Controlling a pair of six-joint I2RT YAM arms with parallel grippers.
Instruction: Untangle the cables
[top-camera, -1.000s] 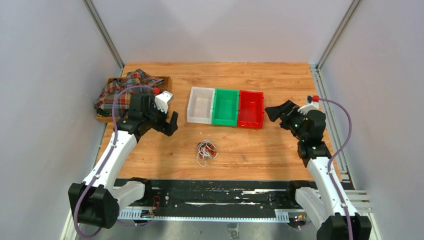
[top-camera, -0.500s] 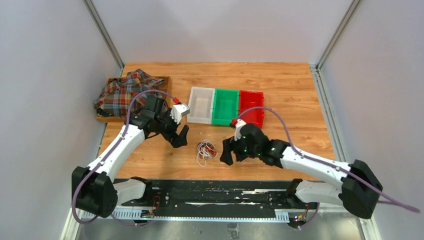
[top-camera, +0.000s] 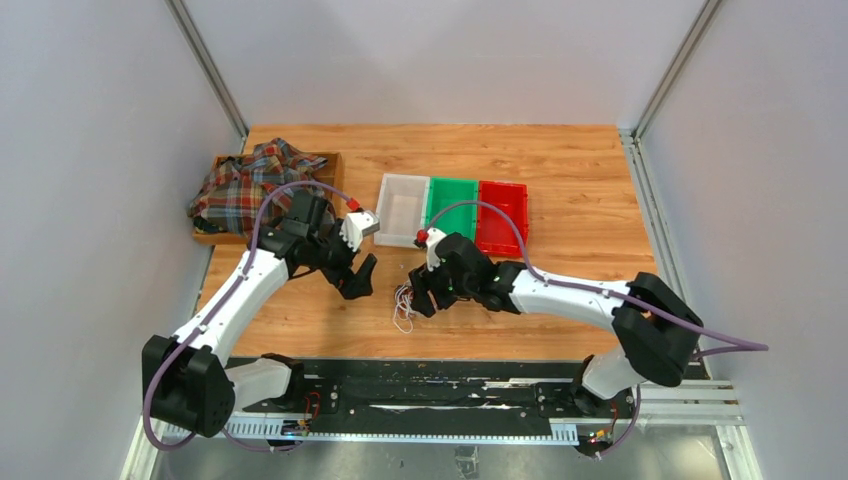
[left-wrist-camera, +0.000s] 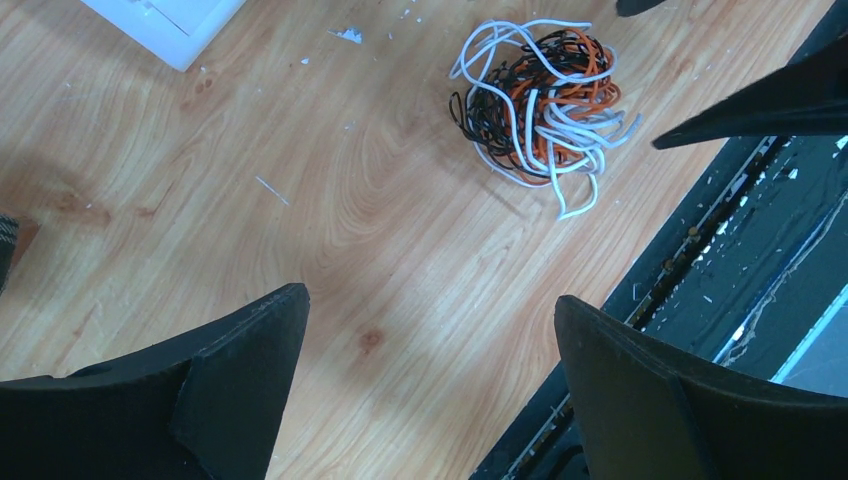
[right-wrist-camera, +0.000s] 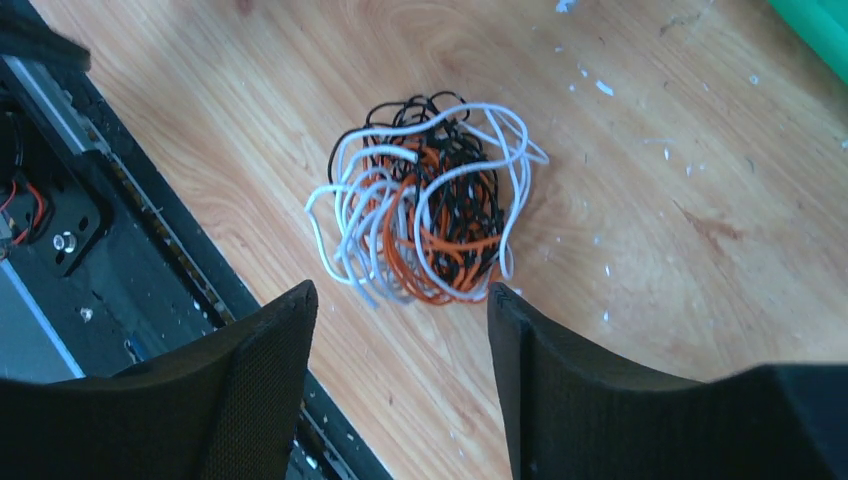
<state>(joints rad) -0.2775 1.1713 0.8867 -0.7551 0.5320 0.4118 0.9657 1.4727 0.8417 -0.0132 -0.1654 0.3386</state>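
Note:
The cables (top-camera: 405, 304) lie as one small tangled ball of white, orange and black wires on the wooden table near its front edge. They show in the left wrist view (left-wrist-camera: 540, 100) and in the right wrist view (right-wrist-camera: 425, 205). My left gripper (top-camera: 362, 276) is open and empty, above the table just left of the ball. My right gripper (top-camera: 424, 300) is open and empty, right beside the ball on its right, partly covering it from above. In the right wrist view its fingertips (right-wrist-camera: 300, 300) stand just short of the tangle.
Three bins stand side by side behind the cables: white (top-camera: 402, 211), green (top-camera: 452, 214), red (top-camera: 503, 217). A plaid cloth (top-camera: 245, 182) lies in a wooden tray at back left. The black rail (top-camera: 440, 385) runs along the table's front edge.
My right arm has swung from the far right across to the cable ball. My left gripper has moved right and down toward the ball, then held still. The cables have not moved.

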